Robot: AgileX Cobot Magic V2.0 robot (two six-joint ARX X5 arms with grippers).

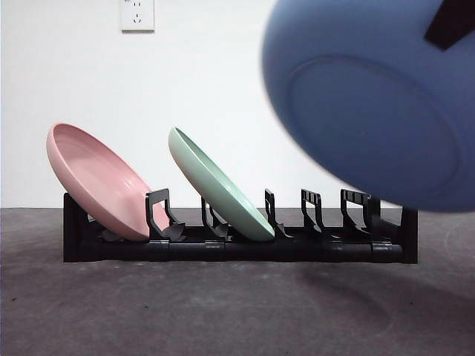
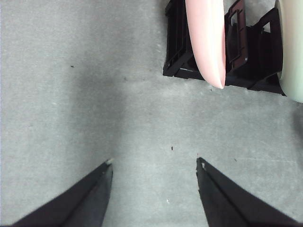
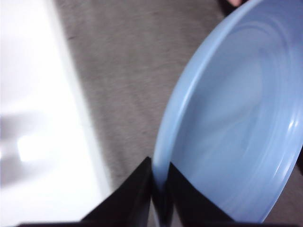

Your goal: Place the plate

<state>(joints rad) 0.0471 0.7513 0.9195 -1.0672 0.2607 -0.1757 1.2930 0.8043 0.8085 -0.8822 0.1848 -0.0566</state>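
1. One gripper is at work: the right gripper point(image 3: 158, 189) pinches the rim of the blue plate point(image 1: 378, 104) between its two jaws, one jaw on the inner face and one on the outer.
2. Blue plate: carried in the air, tilted, its underside turned toward the front camera; it hangs in front of the rack and touches nothing but the jaws.
3. Rack point(image 1: 237, 241): black, on the grey table point(image 1: 223, 311), behind the held plate. The slots behind the plate stand empty.
4. Green plate point(image 1: 219, 185): leaning in a middle slot, farther from the right gripper than the empty slots.
5. Pink plate point(image 1: 100, 182): leaning in the end slot, farthest from the right gripper.
6. Left gripper point(image 2: 154, 168): jaws spread apart, holding nothing, hovering over bare table with the pink-plate end of the rack just ahead of it.
7. Judged step: lowering the blue plate into an empty slot. To do it well, match its lean to the two racked plates, guide the lower rim between two dividers, keep apart from the green plate, and let go only once the rim is seated.
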